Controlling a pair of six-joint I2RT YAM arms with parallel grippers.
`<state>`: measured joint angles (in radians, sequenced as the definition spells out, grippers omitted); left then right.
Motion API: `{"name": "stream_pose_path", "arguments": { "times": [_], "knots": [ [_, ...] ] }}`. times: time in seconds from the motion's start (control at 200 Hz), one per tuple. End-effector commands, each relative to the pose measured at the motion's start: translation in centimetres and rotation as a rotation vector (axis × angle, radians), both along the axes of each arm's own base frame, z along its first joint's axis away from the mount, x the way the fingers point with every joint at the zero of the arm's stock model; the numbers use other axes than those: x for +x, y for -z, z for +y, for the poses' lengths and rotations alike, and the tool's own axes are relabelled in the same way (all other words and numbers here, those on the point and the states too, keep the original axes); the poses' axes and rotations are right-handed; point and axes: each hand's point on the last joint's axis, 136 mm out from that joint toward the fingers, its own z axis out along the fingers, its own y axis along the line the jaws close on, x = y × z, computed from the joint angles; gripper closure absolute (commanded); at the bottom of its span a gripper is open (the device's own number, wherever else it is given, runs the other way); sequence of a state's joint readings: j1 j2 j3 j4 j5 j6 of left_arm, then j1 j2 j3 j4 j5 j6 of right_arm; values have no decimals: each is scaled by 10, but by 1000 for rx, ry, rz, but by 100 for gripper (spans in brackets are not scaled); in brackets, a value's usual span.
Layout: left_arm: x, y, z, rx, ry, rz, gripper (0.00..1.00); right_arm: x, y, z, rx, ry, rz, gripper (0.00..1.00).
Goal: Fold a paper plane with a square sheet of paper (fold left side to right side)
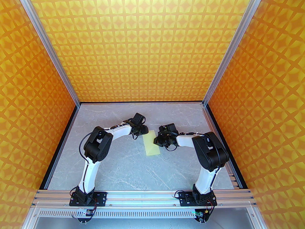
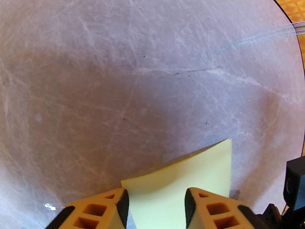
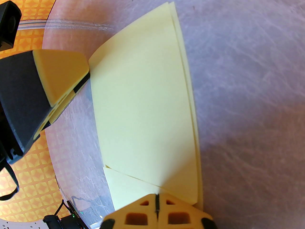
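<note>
**A:** Where is the square sheet of paper (image 1: 151, 145)?

**B:** Flat on the desk (image 1: 119, 170), midway between the two arms. It's doubled into a narrow strip, and the two layers show along one long edge, not quite flush.

**A:** And the claws?

**B:** Nearest is the right claw (image 3: 157, 206), tips together and bearing down on the strip's right side. I can't tell whether a layer is nipped between them. Further back, the left claw (image 2: 156, 206) stands apart over the far left corner, gripping nothing.

**A:** How will the paper handle?

**B:** I'd judge it feather-light, limp and slick on that smooth top. It will likely skate or spring open unless pinned. Take it at an edge or corner with a thin pinch, one claw pressing down while the other works the crease.
</note>
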<state>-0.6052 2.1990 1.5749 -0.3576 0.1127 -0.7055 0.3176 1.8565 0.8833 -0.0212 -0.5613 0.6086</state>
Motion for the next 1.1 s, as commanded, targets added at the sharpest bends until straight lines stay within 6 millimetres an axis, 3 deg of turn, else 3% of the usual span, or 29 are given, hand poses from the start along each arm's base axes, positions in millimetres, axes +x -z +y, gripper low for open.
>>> {"name": "stream_pose_path", "arguments": {
  "times": [0.0,0.345,0.45,0.66,0.875,1.095],
  "knots": [
    [-25,24,-13,-13,53,64,56,-29,41,-24,-118,47,144,100],
    [-53,-3,-19,-181,53,81,56,-31,45,-24,-120,46,153,100],
    [-51,-7,-10,-150,33,53,56,-31,46,-24,-119,48,156,100],
    [-51,-15,-16,-167,67,33,56,-33,46,-24,-118,47,156,100],
    [-75,-26,-33,-301,136,77,55,-31,46,-24,-116,51,156,100],
    [-102,-20,-30,-351,197,112,54,-32,47,-24,-118,51,158,100]
  ]
}}
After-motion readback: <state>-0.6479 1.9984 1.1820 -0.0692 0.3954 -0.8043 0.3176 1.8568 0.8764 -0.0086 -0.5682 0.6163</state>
